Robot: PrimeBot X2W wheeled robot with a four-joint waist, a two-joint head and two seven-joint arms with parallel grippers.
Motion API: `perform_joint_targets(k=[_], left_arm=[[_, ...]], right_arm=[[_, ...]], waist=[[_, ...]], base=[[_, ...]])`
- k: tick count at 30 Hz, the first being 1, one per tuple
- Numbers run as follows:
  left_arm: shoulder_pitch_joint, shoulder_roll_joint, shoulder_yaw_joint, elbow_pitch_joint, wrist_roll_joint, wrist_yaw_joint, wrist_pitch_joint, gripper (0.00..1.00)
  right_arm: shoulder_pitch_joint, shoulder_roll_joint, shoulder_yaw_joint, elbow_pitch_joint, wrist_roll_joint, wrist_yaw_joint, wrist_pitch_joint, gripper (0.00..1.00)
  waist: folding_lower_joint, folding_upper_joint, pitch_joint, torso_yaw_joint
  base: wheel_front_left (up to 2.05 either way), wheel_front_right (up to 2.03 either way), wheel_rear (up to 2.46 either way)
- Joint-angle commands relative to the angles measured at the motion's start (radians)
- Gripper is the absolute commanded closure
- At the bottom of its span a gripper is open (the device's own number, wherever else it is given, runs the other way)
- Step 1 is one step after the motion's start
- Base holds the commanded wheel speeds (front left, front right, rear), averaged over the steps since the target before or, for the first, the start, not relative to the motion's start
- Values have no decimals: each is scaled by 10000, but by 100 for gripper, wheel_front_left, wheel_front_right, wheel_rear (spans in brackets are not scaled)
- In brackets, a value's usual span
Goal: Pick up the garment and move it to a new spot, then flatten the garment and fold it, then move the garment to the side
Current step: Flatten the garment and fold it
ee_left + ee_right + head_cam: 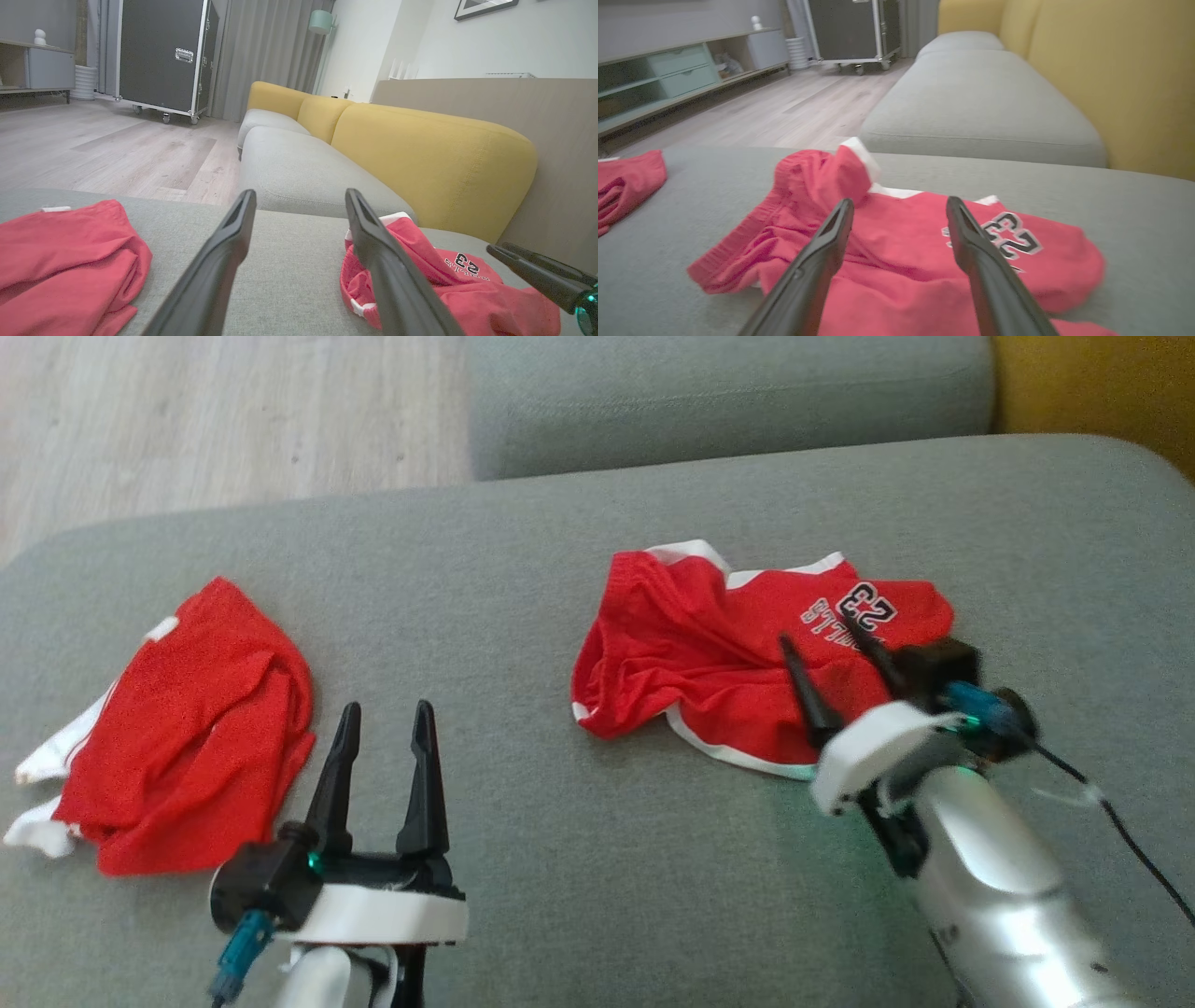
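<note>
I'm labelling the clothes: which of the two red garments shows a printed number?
The right-hand garment, at the right gripper, shows a black-and-white 23; the left-hand garment shows only red cloth and white trim.

Soft, even daylight is spreading over the grey sofa seat [597, 896] in the head view, leaving only faint shadows under the numbered red garment [728, 653]. Glare is gleaming on the silver right forearm [1008, 905]. The right wrist view is looking dimmer and motion-blurred throughout. The left wrist view is looking sharper, with wide-angle distortion stretching its edges.
</note>
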Motion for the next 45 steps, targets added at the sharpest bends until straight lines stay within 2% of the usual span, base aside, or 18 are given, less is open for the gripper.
perform_joint_targets(k=[1,8,13,22,28,33,39,40,41,42,45], left_arm=[[-178,8,398,-371,68,68,-51,0],[1,8,431,-472,94,53,-51,0],[-93,8,368,-486,122,-10,-51,0],[-350,8,249,-401,121,-66,-51,0],[-650,8,171,-321,109,-119,-51,0],[-878,8,-6,-280,-50,-100,-51,0],[-993,8,-98,-251,-164,-56,-51,0],[-1038,8,-124,-253,-178,-64,-51,0],[-1065,8,-136,-255,-190,-60,-51,0],[-1103,8,-149,-260,-203,-58,-51,0],[-1228,8,-188,-274,-242,-47,-51,0]], right_arm=[[68,48,-300,-481,-232,-7,-164,0],[1940,144,-2530,-1804,-1214,-7,-250,0],[2456,160,-2726,-2620,-1113,-7,19,0],[1871,162,-3039,-3163,-1591,-7,1121,0],[747,163,-3164,-2532,-2286,-7,2484,0],[-161,27,-3051,-1061,-2776,-7,3883,0],[-1004,-524,-2638,320,-3069,-7,4772,0],[-1238,-615,-2571,714,-2990,-7,4948,7],[-1361,-666,-2520,878,-2945,-7,4998,72],[-1482,-749,-2429,1015,-2948,-7,5012,100],[-1841,-953,-2254,1348,-2821,-7,4909,100]], waist=[[1,-1,-189,-211],[1,-1,-279,-474],[1,-1,-127,-396],[1,-1,435,167],[1,-1,864,675],[1,-1,1145,1110],[1,-1,1392,1453],[1,-1,1471,1528],[1,-1,1512,1559],[1,-1,1566,1589],[1,-1,1710,1661]], base=[[0,0,0],[0,0,0],[0,0,0],[0,0,0],[0,0,0],[0,0,0],[0,0,0],[0,0,0],[0,0,0],[0,0,0],[0,0,0]])
